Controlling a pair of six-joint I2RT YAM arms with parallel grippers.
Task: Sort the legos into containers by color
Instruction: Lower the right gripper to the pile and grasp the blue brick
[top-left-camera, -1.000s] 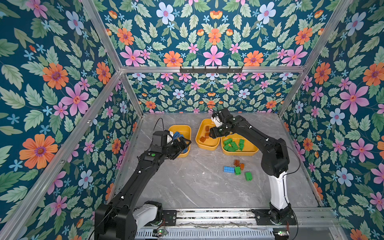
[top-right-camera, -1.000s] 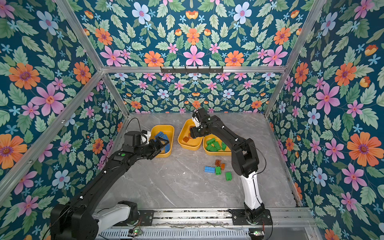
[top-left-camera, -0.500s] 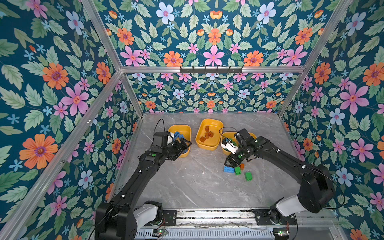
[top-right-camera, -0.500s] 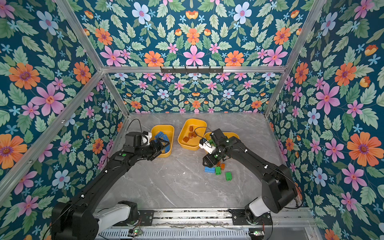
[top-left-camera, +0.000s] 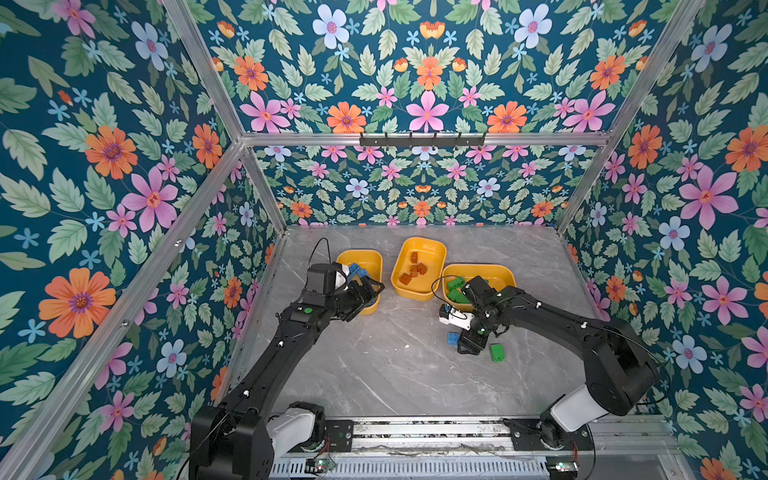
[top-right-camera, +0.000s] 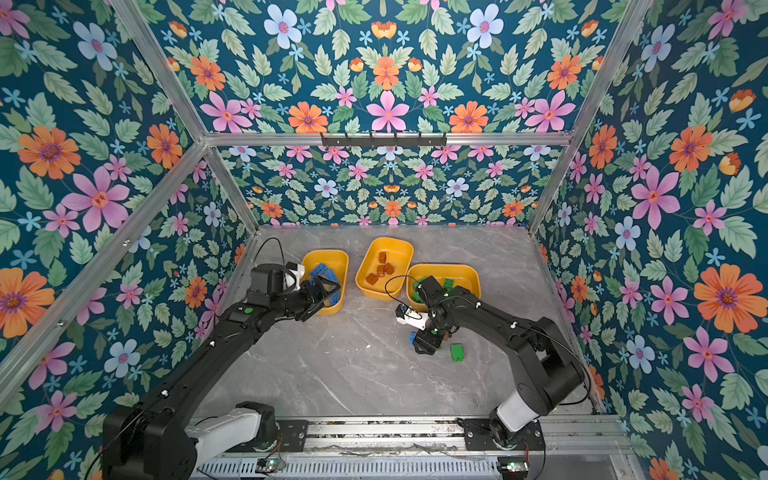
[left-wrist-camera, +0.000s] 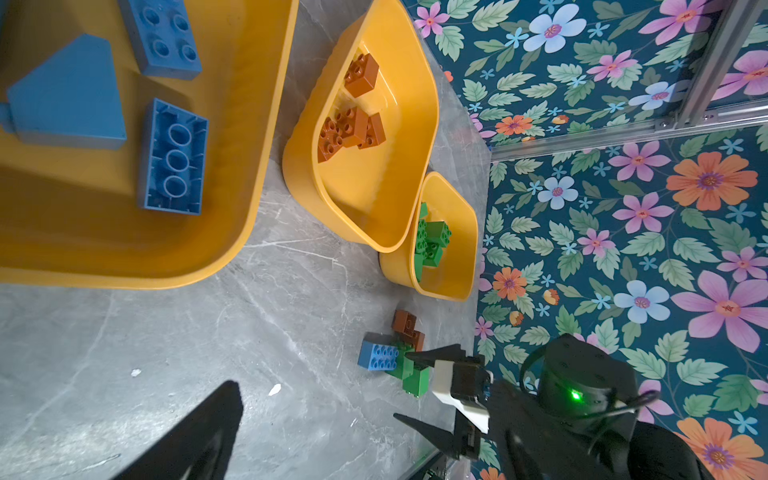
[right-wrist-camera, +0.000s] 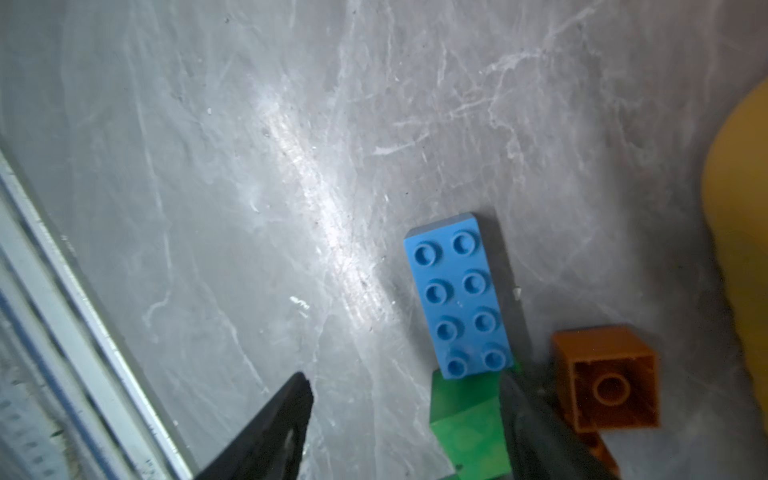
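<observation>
The right jaws point down at the table, about half open and gripping nothing. Their black tapered fingers (right-wrist-camera: 270, 424) straddle a smooth green brick (right-wrist-camera: 465, 415): one finger is just beside it, the other well apart. A blue brick (right-wrist-camera: 459, 297), long with eight round studs facing up, meets the green one at its end. Just beside them an orange-brown brick (right-wrist-camera: 606, 378) lies tipped, showing its hollow underside. A second green piece (top-left-camera: 496, 352) sits alone nearby on the grey, marble-veined table (top-left-camera: 395, 374).

The left jaws are spread wide and empty over the near end of the left tub (top-left-camera: 376, 259), which holds blue bricks and a blue wedge (left-wrist-camera: 66, 91). The middle tub (top-left-camera: 440, 249) holds orange-brown bricks and the right tub (top-left-camera: 505, 272) green ones. All three are glossy yellow-orange plastic with rounded corners.
</observation>
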